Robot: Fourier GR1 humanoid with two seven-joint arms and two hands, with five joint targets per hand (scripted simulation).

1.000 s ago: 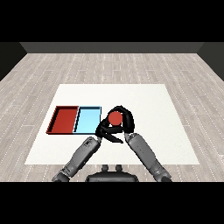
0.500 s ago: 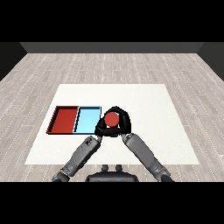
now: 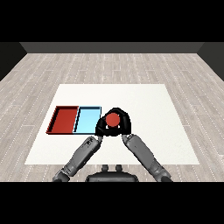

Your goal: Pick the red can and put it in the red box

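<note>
1. The right hand [image 3: 123, 124] curls round the red can [image 3: 113, 120].
2. The left hand [image 3: 101, 128] touches the can's left side; I cannot tell its finger state.
3. Just left lies the light blue tray [image 3: 86, 121], then the red tray [image 3: 64, 120].

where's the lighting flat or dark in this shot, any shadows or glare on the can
Head view: even, flat light on the white table; no glare on the red can, whose top shows plain red; the black hands hide its sides; the room's back wall is dark.
</note>
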